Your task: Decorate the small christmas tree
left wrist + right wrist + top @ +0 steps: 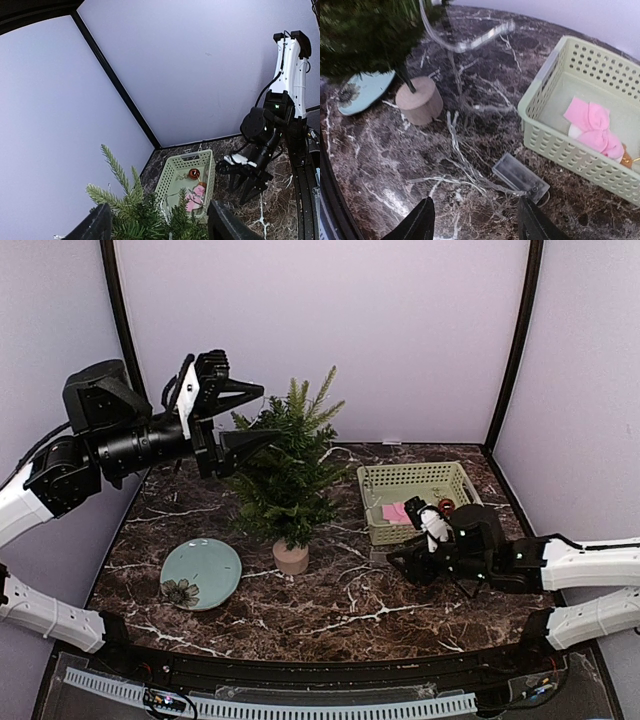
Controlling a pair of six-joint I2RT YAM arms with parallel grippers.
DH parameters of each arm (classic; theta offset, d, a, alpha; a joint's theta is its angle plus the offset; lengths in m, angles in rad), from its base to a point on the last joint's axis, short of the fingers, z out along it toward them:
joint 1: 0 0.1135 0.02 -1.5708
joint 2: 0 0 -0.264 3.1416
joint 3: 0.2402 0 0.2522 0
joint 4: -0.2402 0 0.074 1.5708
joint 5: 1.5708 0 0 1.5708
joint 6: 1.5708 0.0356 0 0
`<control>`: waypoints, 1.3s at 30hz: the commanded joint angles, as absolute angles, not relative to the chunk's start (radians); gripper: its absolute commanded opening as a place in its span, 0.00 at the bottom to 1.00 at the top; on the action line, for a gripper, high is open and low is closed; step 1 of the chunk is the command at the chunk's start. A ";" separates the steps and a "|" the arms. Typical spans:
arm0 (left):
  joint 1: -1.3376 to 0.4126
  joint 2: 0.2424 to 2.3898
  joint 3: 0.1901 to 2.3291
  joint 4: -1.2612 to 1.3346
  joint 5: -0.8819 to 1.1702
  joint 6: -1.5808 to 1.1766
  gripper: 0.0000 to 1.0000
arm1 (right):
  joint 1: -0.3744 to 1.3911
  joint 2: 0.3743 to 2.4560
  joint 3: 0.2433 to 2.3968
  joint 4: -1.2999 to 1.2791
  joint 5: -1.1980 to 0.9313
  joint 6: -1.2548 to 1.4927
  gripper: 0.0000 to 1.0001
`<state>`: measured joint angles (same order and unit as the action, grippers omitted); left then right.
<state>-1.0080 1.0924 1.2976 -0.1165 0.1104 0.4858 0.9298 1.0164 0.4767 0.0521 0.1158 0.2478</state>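
Left gripper [254, 417]: jaws apart — flanking the small christmas tree [285, 475] top.
Right gripper [475, 201]: jaws apart — over the desk [400, 612], beside basket [412, 473].

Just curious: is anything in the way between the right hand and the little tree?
Nothing tall. Only a clear battery box and its thin wire string lie flat on the table between the right hand and the small christmas tree.
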 commanded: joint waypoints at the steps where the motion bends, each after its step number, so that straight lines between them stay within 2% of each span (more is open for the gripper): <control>1: -1.012 1.054 1.278 -0.072 0.103 0.443 0.68 | 0.958 1.127 0.505 0.041 0.235 0.288 0.57; 8: -1.011 1.024 1.213 -0.063 0.085 0.424 0.67 | 0.948 1.130 0.436 0.135 0.291 0.369 0.67; 15: -1.011 1.012 1.198 -0.060 0.070 0.410 0.67 | 0.868 1.260 0.468 0.180 0.214 0.383 0.57; 18: -1.011 1.005 1.193 -0.051 0.065 0.410 0.67 | 0.864 1.295 0.476 0.208 0.165 0.384 0.45; 23: -1.011 0.998 1.181 -0.046 0.059 0.407 0.66 | 0.865 1.278 0.463 0.209 0.097 0.373 0.05; 24: -1.011 0.997 1.180 -0.048 0.060 0.404 0.65 | 0.866 1.252 0.454 0.199 0.088 0.373 0.00; 32: -1.012 0.991 1.162 -0.095 0.083 0.398 0.63 | 0.885 0.883 0.382 0.055 0.055 0.401 0.00; 39: -1.049 1.017 1.150 -0.156 0.097 0.442 0.62 | 0.913 0.731 0.411 -0.017 -0.029 0.384 0.00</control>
<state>-1.0203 1.0134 1.1690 -0.1135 0.0803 0.4129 0.8879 0.7773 0.3996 0.0257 0.0395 0.3866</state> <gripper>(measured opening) 0.624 0.009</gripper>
